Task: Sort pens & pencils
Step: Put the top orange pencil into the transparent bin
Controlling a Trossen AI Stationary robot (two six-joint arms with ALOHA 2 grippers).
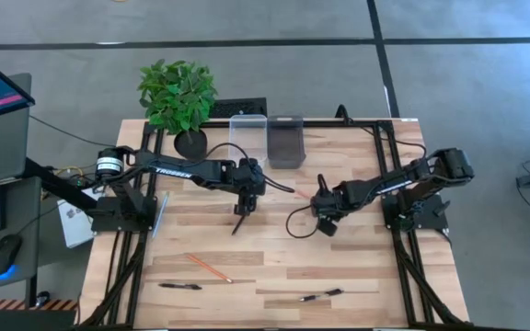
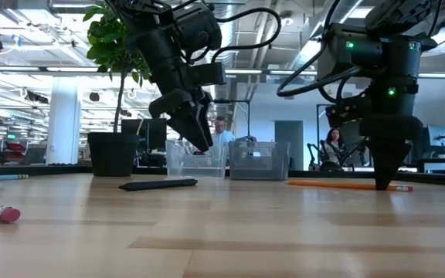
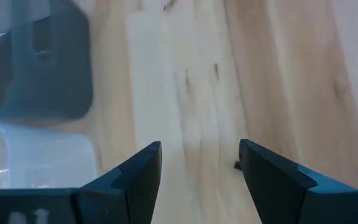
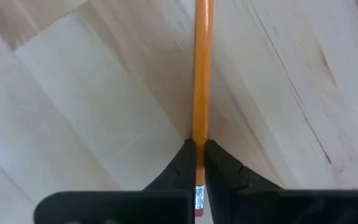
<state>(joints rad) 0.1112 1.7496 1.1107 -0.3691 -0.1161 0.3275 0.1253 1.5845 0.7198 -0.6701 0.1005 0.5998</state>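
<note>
Right end effector (image 4: 199, 155) down at the surface (image 1: 357, 267), fingers pinched tight on 1 orange pencil (image 4: 202, 68) close to its eraser end; gripped there, probably, because that end lay nearest and leaves the long shaft free ahead of the fingers. Pencil lying flat along the boards, not yet lifted as far as the low view shows, shaft running out sideways from the fingertips (image 2: 382, 181). Left end effector (image 3: 199, 163) hanging above the surface with fingers spread apart and nothing between them, likely poised over its next pick. Just below and beside it, 1 black pen (image 2: 157, 184) lying flat. Beyond both end effectors, a clear bin (image 1: 247, 133) and a darker bin (image 1: 285, 140) side by side at the far edge, presumably 1 for each kind of item. Behind the end effectors, toward the near edge: another pencil (image 1: 209, 268), plus 2 more pens (image 1: 180, 286) (image 1: 323, 295), well apart from each other and unsorted. Potted plant (image 1: 178, 95) beside the clear bin.
</note>
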